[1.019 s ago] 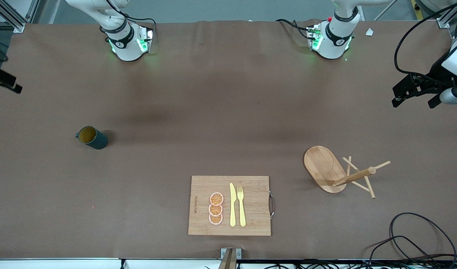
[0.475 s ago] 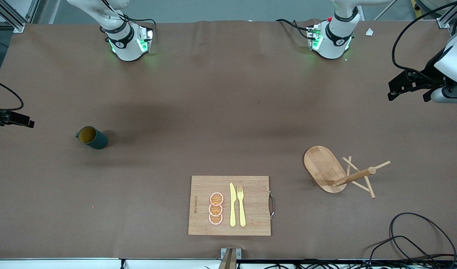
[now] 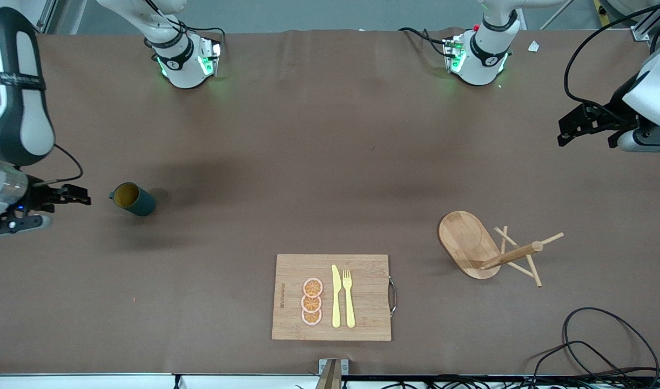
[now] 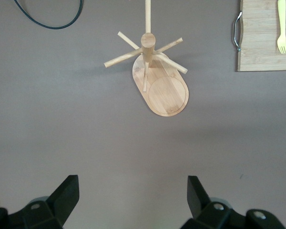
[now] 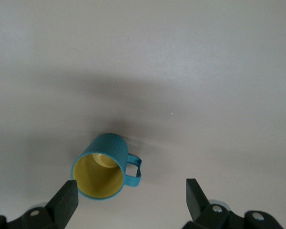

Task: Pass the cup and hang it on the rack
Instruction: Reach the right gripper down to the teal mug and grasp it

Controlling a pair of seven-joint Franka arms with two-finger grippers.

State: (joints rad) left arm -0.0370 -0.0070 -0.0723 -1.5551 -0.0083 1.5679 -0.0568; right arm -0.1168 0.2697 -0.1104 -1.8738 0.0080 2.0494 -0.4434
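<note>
The dark teal cup stands on the brown table toward the right arm's end, its yellowish inside showing and its small handle turned toward that end. My right gripper hangs open over the table just beside the cup, touching nothing. In the right wrist view the cup lies below the right gripper, close to one finger. The wooden rack stands toward the left arm's end, pegs spreading from its post. My left gripper waits open and empty over the table edge there; the rack shows past the left gripper.
A bamboo cutting board lies near the front edge with a yellow knife, a fork and three orange slices. Black cables coil at the near corner by the left arm's end. The board's edge shows in the left wrist view.
My right arm has swung in from the table's end, bringing its gripper close beside the cup. The left gripper has shifted slightly. The cup and rack have not moved.
</note>
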